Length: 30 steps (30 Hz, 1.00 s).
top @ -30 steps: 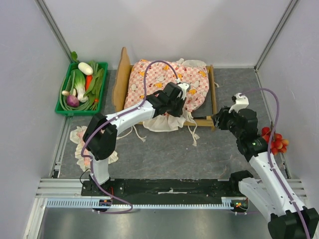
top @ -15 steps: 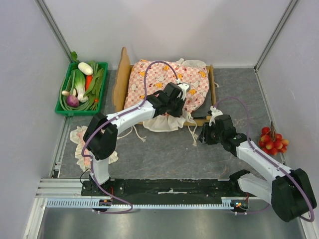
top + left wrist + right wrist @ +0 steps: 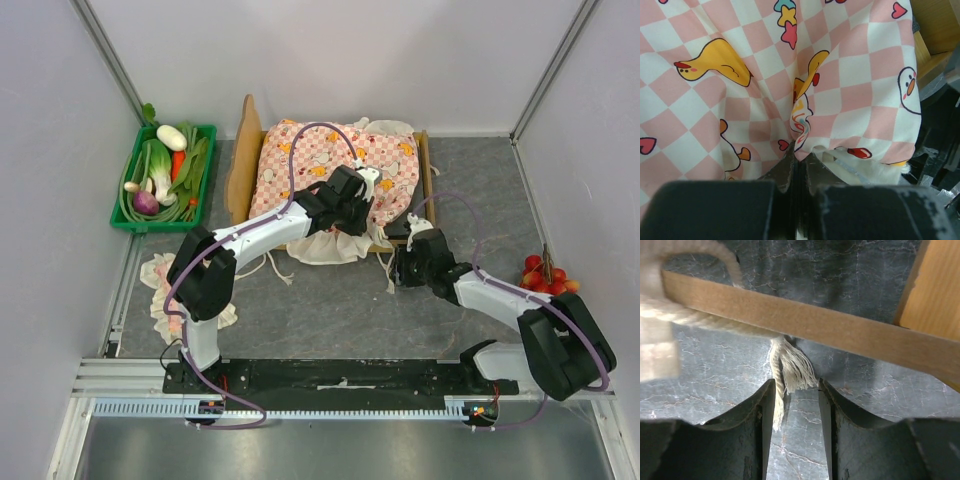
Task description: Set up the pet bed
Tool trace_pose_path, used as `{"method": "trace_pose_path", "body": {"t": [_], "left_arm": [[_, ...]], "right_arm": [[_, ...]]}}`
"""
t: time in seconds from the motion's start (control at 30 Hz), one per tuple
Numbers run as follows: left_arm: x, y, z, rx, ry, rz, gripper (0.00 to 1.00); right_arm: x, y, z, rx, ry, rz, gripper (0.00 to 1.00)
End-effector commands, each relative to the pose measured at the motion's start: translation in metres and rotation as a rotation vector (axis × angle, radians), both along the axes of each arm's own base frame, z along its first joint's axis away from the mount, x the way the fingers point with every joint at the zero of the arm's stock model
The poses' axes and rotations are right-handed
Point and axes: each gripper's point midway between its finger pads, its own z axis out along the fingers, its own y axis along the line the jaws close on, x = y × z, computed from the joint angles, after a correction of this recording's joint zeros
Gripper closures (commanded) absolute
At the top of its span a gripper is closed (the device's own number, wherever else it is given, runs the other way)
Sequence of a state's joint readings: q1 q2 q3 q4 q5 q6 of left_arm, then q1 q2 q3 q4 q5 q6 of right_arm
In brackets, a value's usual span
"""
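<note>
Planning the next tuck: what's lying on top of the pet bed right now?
A pink-checked mattress, bunched up, covers most of the pet bed. The left gripper pinches a fold of it. Whatever lies beneath the mattress is hidden.

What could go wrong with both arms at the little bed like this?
The left jaws pinch only a small fold of the checked mattress, which could slip free. The right jaws stand open around a frayed cord beside the pet bed; closing there might snag it and tug the frame.
</note>
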<state>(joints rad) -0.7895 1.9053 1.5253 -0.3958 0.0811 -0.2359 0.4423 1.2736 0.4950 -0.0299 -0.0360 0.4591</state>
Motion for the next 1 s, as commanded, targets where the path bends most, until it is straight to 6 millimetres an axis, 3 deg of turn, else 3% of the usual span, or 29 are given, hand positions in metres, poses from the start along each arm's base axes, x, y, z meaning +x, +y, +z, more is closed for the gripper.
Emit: {"method": "trace_pose_path", "body": {"t": [0.0, 0.13, 0.23, 0.37, 0.43, 0.53, 0.57, 0.63, 0.67, 0.83, 0.97], "left_arm": [[0.002, -0.003, 0.006, -0.024, 0.019, 0.013, 0.98], [0.003, -0.002, 0.007, -0.027, 0.021, 0.015, 0.98], [0.003, -0.002, 0.006, -0.028, 0.025, 0.013, 0.98], [0.003, -0.002, 0.007, -0.029, 0.022, 0.012, 0.98], [0.001, -0.002, 0.007, -0.032, 0.028, 0.01, 0.98], [0.0, -0.005, 0.011, -0.05, 0.031, -0.002, 0.98], [-0.001, -0.006, 0.012, -0.058, 0.034, -0.005, 0.98], [-0.003, -0.01, 0.017, -0.08, 0.04, -0.02, 0.95], [-0.004, -0.012, 0.021, -0.094, 0.041, -0.028, 0.93], [-0.017, -0.029, 0.038, -0.181, 0.074, -0.102, 0.7], [-0.019, -0.033, 0.063, -0.23, 0.05, -0.115, 0.59]], "right_arm": [[0.009, -0.001, -0.006, -0.043, -0.04, -0.011, 0.53], [0.005, -0.006, -0.017, -0.089, -0.018, -0.021, 0.56], [0.005, -0.01, -0.021, -0.109, -0.006, -0.032, 0.65], [0.006, -0.009, -0.014, -0.108, -0.019, -0.029, 0.91], [-0.004, -0.011, -0.015, -0.12, 0.014, -0.016, 1.0], [-0.016, -0.007, -0.002, -0.069, 0.022, 0.003, 1.0], [-0.017, -0.006, 0.011, -0.041, -0.008, -0.003, 1.0], [-0.029, -0.013, 0.016, -0.036, 0.014, -0.032, 1.0], [-0.031, -0.016, 0.03, -0.019, -0.021, -0.046, 1.0], [-0.054, -0.033, 0.05, -0.003, -0.003, -0.128, 1.0], [-0.062, -0.027, 0.07, 0.066, -0.003, -0.144, 1.0]]}}
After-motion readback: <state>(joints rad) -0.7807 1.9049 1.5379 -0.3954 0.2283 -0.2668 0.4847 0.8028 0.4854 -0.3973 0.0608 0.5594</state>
